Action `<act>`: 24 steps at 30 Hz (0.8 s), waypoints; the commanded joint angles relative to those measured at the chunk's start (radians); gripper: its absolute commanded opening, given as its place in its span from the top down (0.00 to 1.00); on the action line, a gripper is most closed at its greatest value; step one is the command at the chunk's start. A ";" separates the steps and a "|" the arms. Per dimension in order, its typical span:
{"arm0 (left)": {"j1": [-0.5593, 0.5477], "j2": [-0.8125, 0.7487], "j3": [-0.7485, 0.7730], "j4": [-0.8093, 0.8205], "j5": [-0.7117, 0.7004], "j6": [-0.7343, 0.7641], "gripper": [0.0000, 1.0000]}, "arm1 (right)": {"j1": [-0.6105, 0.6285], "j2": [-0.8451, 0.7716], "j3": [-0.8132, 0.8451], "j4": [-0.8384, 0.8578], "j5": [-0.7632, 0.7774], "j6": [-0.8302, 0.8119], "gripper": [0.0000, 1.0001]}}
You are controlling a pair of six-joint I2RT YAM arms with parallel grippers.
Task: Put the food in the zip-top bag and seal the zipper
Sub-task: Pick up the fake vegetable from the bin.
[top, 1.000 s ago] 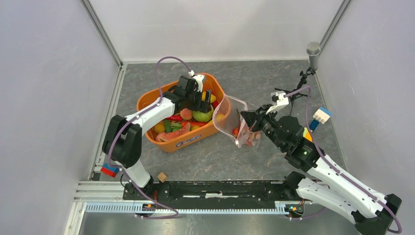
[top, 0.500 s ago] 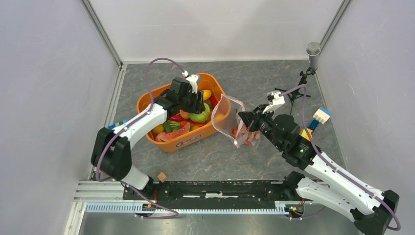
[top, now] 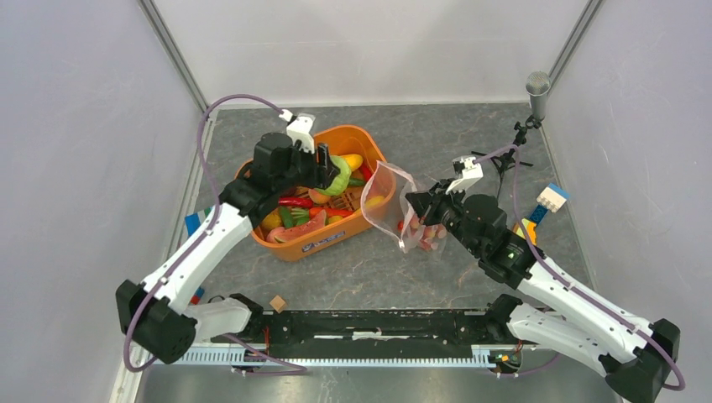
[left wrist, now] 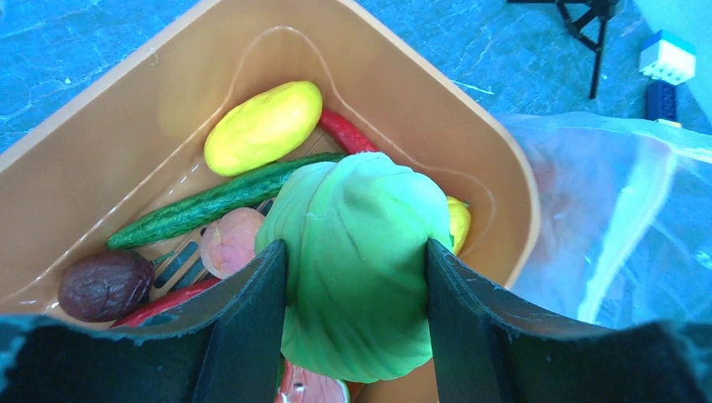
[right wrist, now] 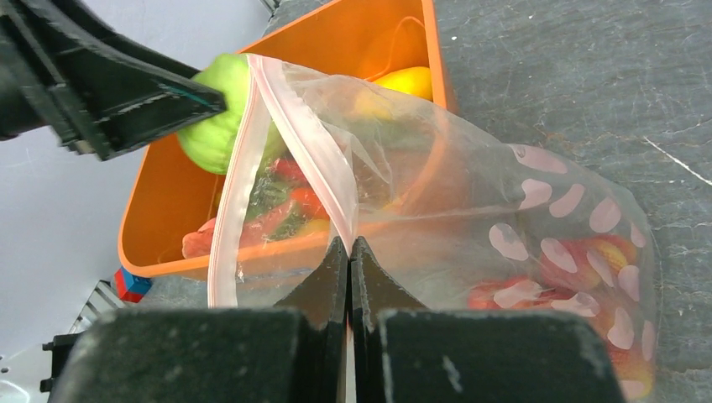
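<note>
My left gripper (top: 329, 170) is shut on the green round cabbage (left wrist: 361, 201) and holds it above the right part of the orange tub (top: 312, 244). The cabbage (right wrist: 217, 117) hangs just left of the bag's open mouth. More food lies in the tub: a yellow piece (left wrist: 263, 127), a green cucumber (left wrist: 201, 206) and a red chilli (left wrist: 344, 134). My right gripper (right wrist: 348, 245) is shut on the pink zipper strip (right wrist: 311, 151) and holds the zip-top bag (top: 393, 204) open toward the tub. Red and orange pieces (right wrist: 579, 281) lie in the bag's bottom.
A white and blue block (top: 550, 201) lies at the right. A microphone (top: 537, 86) on a black stand is at the back right. A small wooden cube (top: 278, 303) sits by the front rail. A blue block (top: 194, 222) lies left of the tub.
My left gripper has risen out of the tub with the green cabbage in it, and its arm has swung back to the left. My right gripper and the bag have shifted slightly left.
</note>
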 commanded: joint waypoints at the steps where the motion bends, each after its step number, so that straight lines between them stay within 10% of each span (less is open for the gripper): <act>1: 0.001 -0.099 -0.004 -0.019 0.015 -0.024 0.55 | 0.000 -0.001 -0.027 0.046 -0.002 0.029 1.00; 24: -0.102 -0.278 -0.143 0.459 0.475 -0.371 0.53 | 0.000 0.054 0.012 0.096 -0.050 0.049 1.00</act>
